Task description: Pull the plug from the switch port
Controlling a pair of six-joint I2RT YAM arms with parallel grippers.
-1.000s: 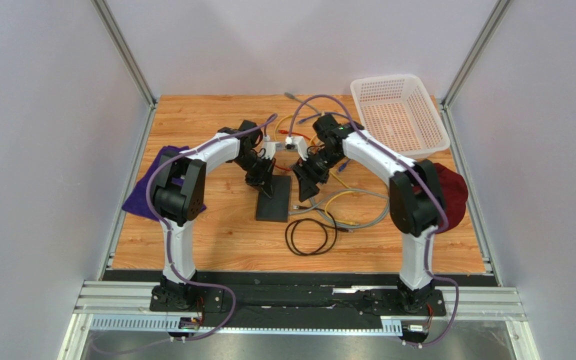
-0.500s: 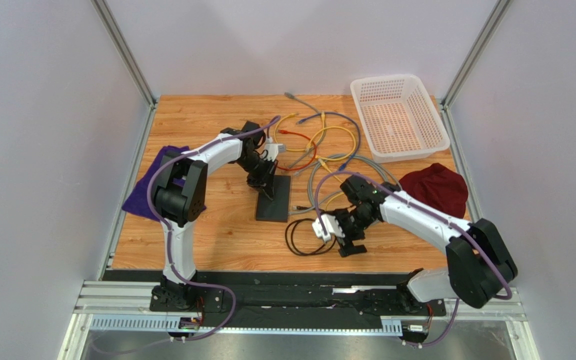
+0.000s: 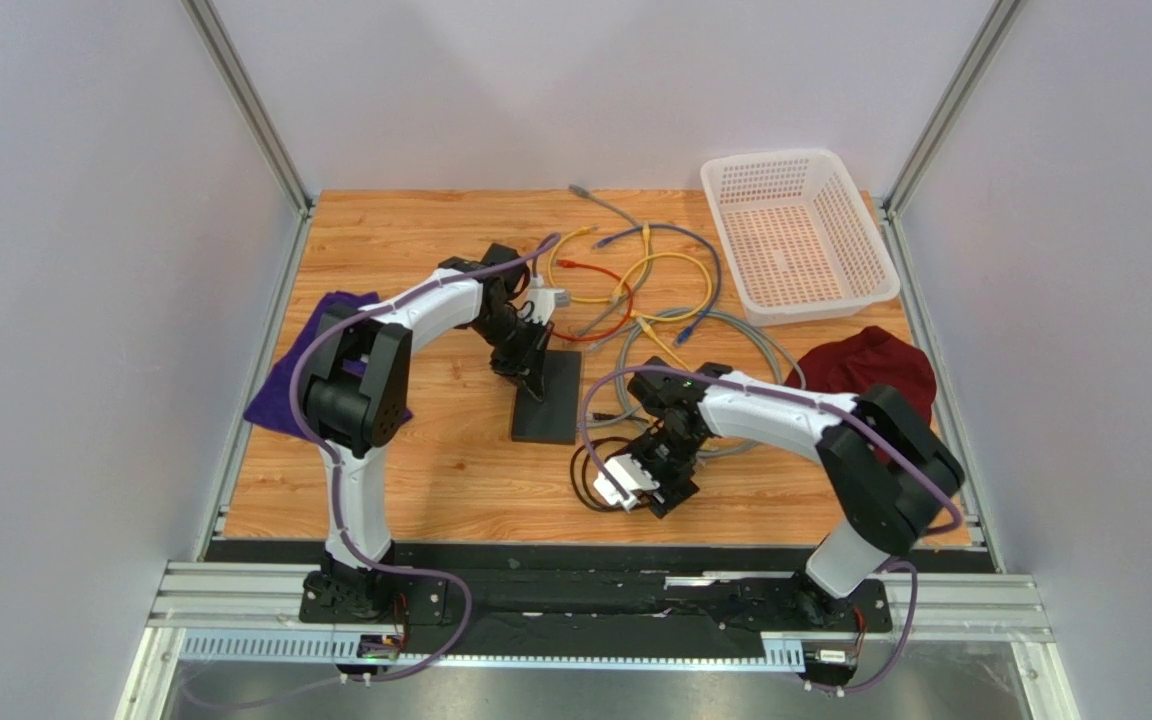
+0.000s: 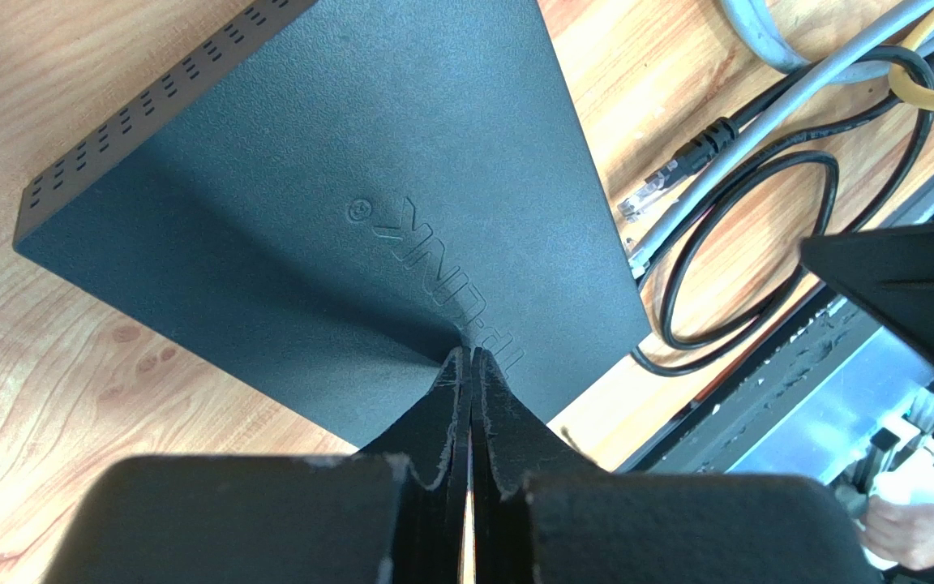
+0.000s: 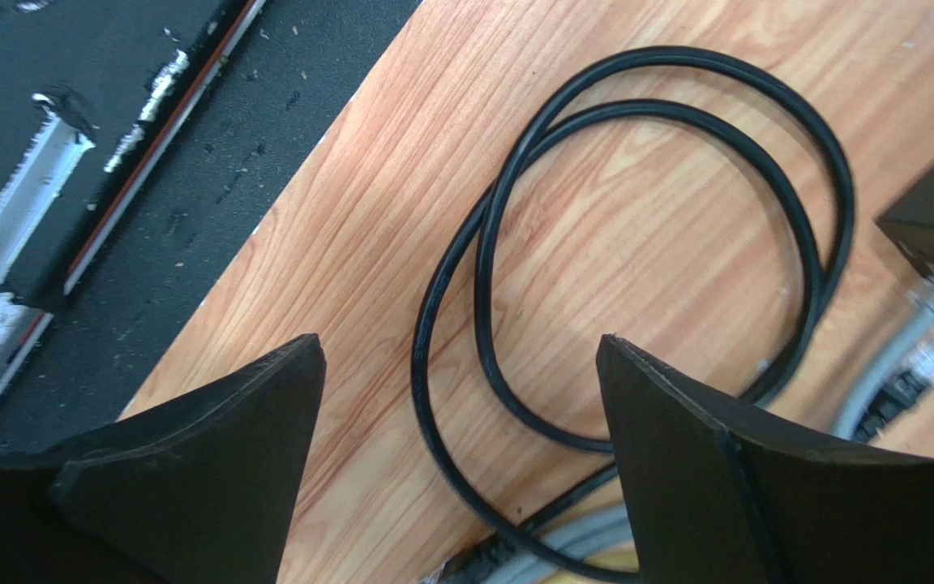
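Top external view: both arms reach over the wooden table (image 3: 432,465) from its near edge.
Basket: a white mesh basket (image 3: 773,156) stands at the far right corner; its perforated floor shows from wall to wall.
Switch: the switch (image 3: 548,402) lies flat on the wood at mid-table, between the two arms, its long axis running near to far.
Left gripper: the left gripper (image 4: 470,365) has its fingers pressed together with no gap. The tips rest on the switch's top face near one edge, and nothing is pinched between them.
Right gripper: the right gripper (image 5: 460,343) has its fingers spread wide and hangs over the black cable coil (image 5: 679,52), which lies on the wood near the switch.
Loose leads: a tangle of yellow, red, grey and purple leads (image 3: 642,285) lies beyond the switch, toward the basket.
Cloths: a purple cloth (image 3: 279,393) lies at the left edge and a maroon cloth (image 3: 883,368) on the basket's near side.
Left wrist only: embossed lettering and a row of vent holes show on the switch. A black-booted plug (image 4: 679,164) lies on the wood just beside the switch, apart from it.
Right wrist only: the coil shows as two loops and one corner of the switch is in view.
Socket row: part of the socket side shows at the right edge of the right wrist view, with a grey lead's plug at it.
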